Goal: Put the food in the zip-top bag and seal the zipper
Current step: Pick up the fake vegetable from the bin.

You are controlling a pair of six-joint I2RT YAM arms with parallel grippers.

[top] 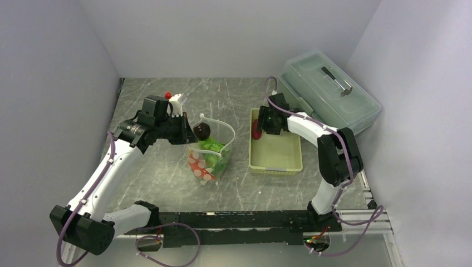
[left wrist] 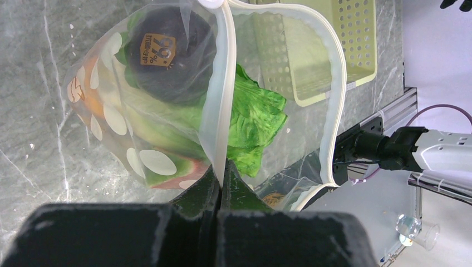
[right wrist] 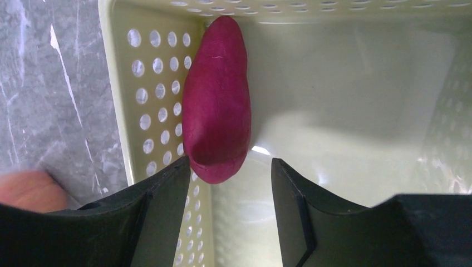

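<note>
Item 1. Left gripper [top: 186, 132]: clenched on the thin whitish zipper strip [left wrist: 219, 111] of the clear red-and-white-spotted zip-top pouch [top: 207, 164]. It holds the near lip up so the mouth gapes toward the basket. The far lip bows outward, leaving a wide opening.

Item 2. Pouch contents: dark maroon ball [left wrist: 167, 53] high beside the held lip, leafy green lettuce [left wrist: 253, 117] below it.

Item 3. Pale green perforated basket [top: 278, 153]: just right of the pouch, not touching it.

Item 4. Magenta long toy vegetable [right wrist: 217, 111]: lies along the basket's left wall.

Item 5. Right gripper [right wrist: 231, 167]: released, jaws spread either side of the vegetable's near end. Judged poised to grasp, with scant room on the wall side.

Item 6. Large translucent lidded box [top: 328, 89]: far right, well apart from the pouch.
</note>
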